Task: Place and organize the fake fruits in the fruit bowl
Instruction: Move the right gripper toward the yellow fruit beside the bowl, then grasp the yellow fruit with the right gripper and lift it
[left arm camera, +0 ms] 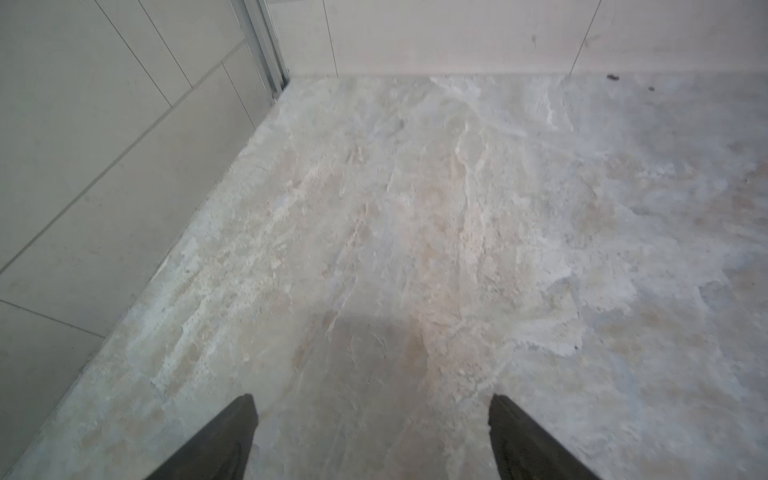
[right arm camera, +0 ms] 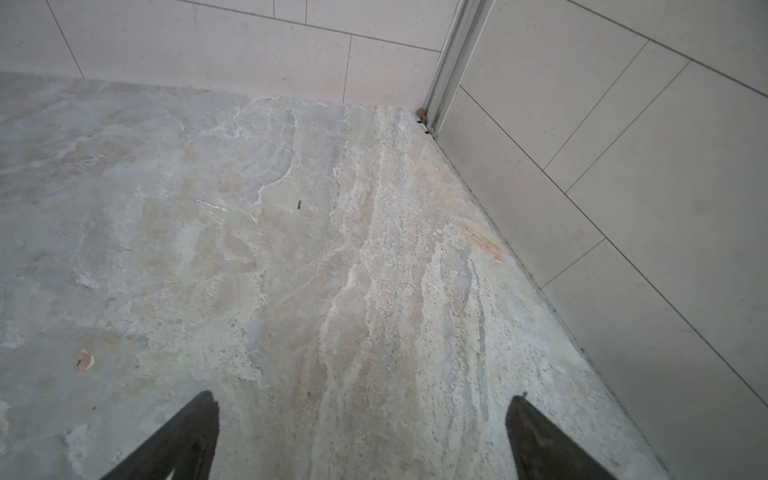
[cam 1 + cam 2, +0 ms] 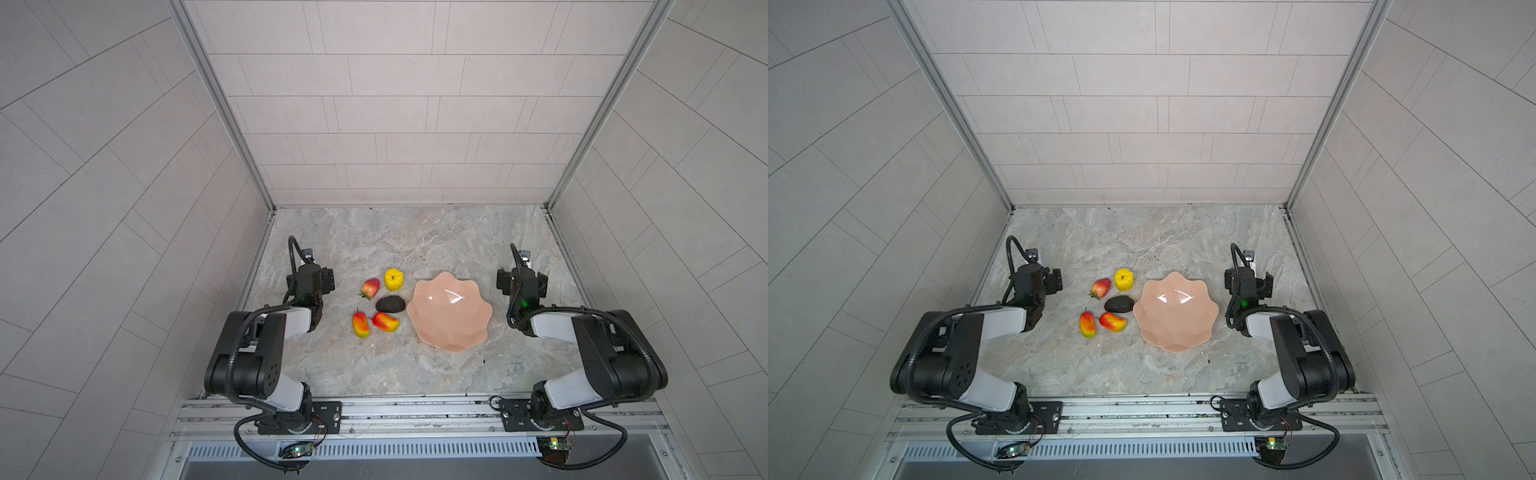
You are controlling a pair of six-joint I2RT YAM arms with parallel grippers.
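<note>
On the marbled tabletop (image 3: 374,365), dial centred on the fruit bowl (image 3: 440,328), 12 o'clock toward the back wall (image 3: 415,124): bowl sits upright a little toward 3 o'clock of the table's middle, glossy peach-pink, scalloped rim, interior bare; same in both top views. All five fake fruits lie on the tabletop on the bowl's 9 o'clock side, none inside it. Avocado (image 3: 390,304), dark, at 9 o'clock, just beside the rim; contact with the rim cannot be told. Dial re-centred on the avocado: yellow wrinkled fruit (image 3: 394,279) at 12 o'clock, near but apart; strawberry (image 3: 370,287) at 10 o'clock, green leaves toward 8 o'clock; inner mango (image 3: 385,321) at 6 o'clock, close by; outer mango (image 3: 361,325) at 8 o'clock, just beside the inner mango, stem end toward 12 o'clock. Left gripper (image 1: 372,399): left wrist view shows both fingers spread wide, only bare tabletop between them, nothing held. In both top views its wrist stands at 9 o'clock of the fruit cluster, apart from every fruit. Right gripper (image 2: 362,397): right wrist view shows the fingers equally wide apart, bare tabletop between, nothing held. In both top views its wrist stands at 3 o'clock of the bowl, apart from the rim. Fingertips of both are hidden under the wrists in the top views
</note>
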